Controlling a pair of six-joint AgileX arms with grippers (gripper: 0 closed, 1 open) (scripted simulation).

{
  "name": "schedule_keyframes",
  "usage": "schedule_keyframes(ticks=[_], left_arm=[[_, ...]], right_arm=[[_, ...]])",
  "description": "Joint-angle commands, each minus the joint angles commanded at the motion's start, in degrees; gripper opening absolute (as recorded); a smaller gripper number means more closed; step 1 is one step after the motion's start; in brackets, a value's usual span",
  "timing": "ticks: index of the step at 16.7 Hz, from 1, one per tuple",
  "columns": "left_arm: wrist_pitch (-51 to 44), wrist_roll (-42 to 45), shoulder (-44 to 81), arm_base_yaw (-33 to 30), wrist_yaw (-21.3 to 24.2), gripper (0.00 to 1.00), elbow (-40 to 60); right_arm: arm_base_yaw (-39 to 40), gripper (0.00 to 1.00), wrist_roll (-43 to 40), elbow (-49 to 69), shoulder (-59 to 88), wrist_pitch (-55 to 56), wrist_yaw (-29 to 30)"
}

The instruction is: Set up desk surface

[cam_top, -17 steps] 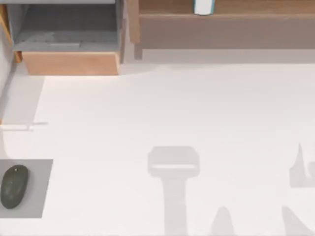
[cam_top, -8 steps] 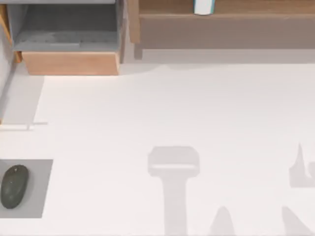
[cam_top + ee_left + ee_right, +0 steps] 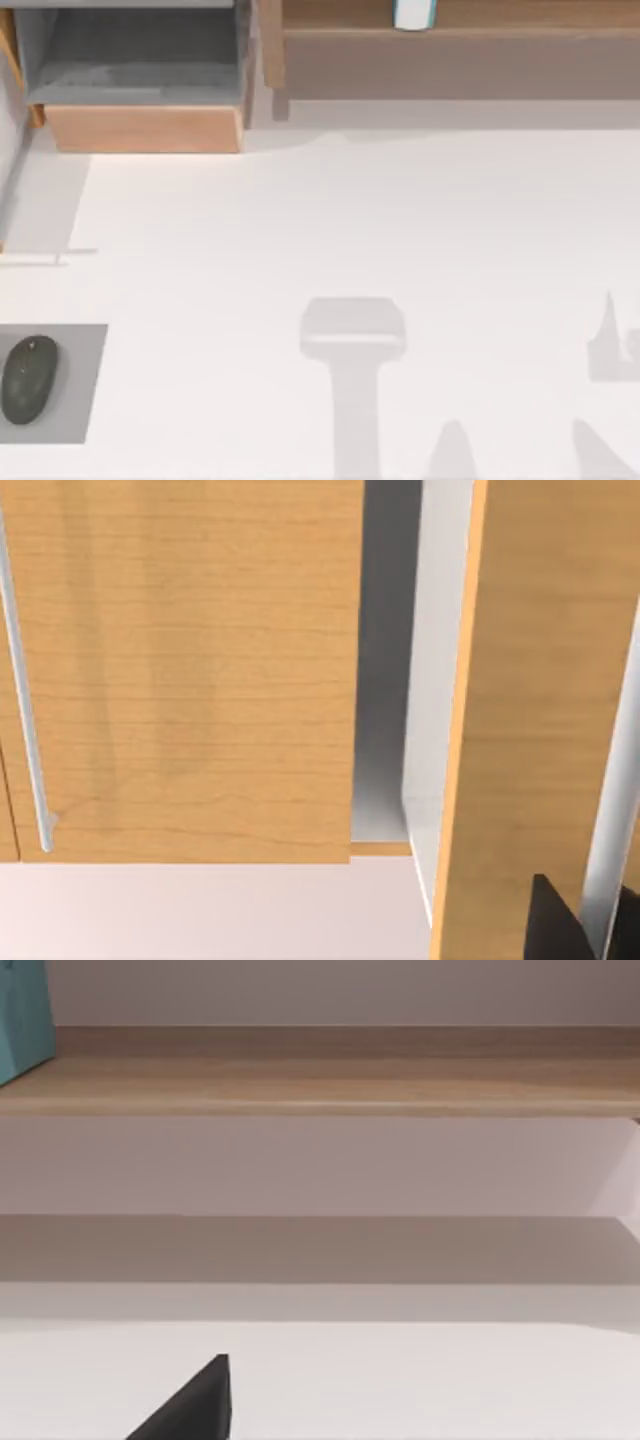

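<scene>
The desk surface (image 3: 360, 230) spreads wide and bare across the middle. A dark mouse (image 3: 28, 378) sits on its grey mat (image 3: 85, 385) at the left edge. Nothing looks arranged yet. Whether either AgileX gripper is apart or together, cannot tell.

Left gripper (image 3: 560, 925): a matte black, wedge-shaped finger tip with sharp, straight edges and no markings. Right gripper (image 3: 195, 1405): one matte black finger of triangular outline, plain-surfaced, tapering to a point; no cables or screws visible.
</scene>
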Motion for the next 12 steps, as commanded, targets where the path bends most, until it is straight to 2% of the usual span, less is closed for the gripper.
schedule_keyframes(ticks=[5, 12], left_arm=[[-1.07, -0.12, 1.14, -0.45, -0.58, 0.00, 0.93], [-7.52, -0.48, 5.76, -6.76, -6.82, 0.00, 12.40]], right_arm=[[0.00, 1.00, 0.00, 0.00, 0.00, 0.00, 0.00], [0.00, 1.00, 0.00, 0.00, 0.00, 0.00, 0.00]])
